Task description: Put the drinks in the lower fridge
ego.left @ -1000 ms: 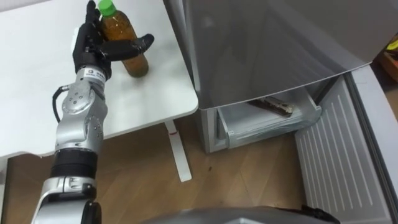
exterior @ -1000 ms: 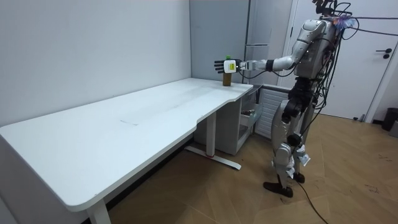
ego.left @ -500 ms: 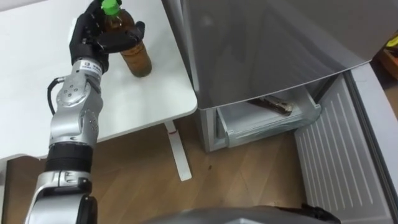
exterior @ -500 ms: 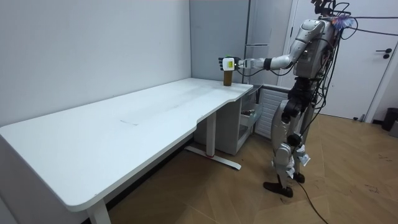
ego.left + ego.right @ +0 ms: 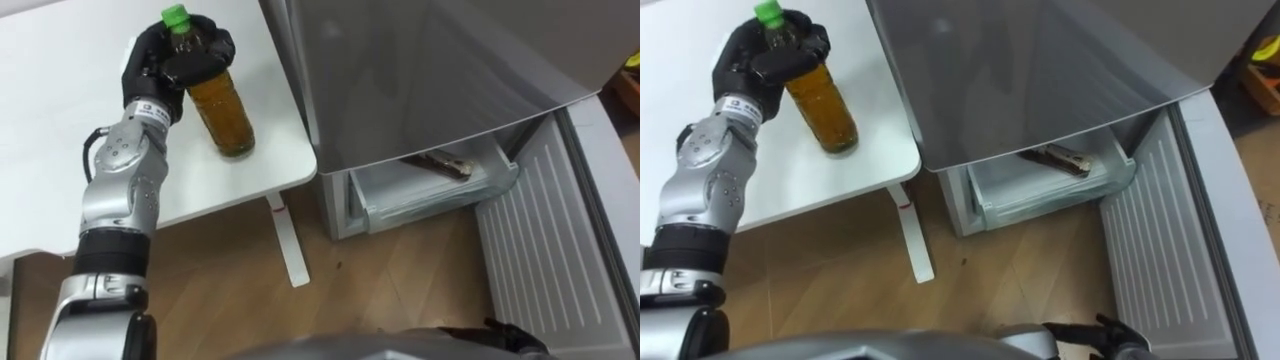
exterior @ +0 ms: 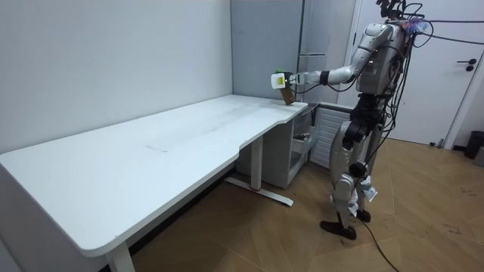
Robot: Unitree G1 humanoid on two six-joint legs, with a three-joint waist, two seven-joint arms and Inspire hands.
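Observation:
A bottle of brown tea [image 5: 224, 112] with a green cap [image 5: 175, 15] is at the near right corner of the white table [image 5: 60, 150]. My left hand [image 5: 165, 62] is shut on its upper part, just under the cap, with fingers and thumb wrapped round it. The bottle leans, base toward the table's edge, and in the room view the bottle [image 6: 287, 95] still rests on the tabletop under my left hand [image 6: 278, 78]. I stand beside the fridge with my left arm stretched out over the table's corner.
The grey fridge [image 5: 430, 70] stands right of the table. Its lower drawer [image 5: 430, 195] is pulled out, with a dark flat object [image 5: 440, 166] inside. The lower door [image 5: 550, 250] hangs open at the right. Wooden floor lies below the table's leg [image 5: 285, 245].
My left hand has gone from open beside the bottle to curled round its top. The bottle has tilted and shifted toward the table's near edge.

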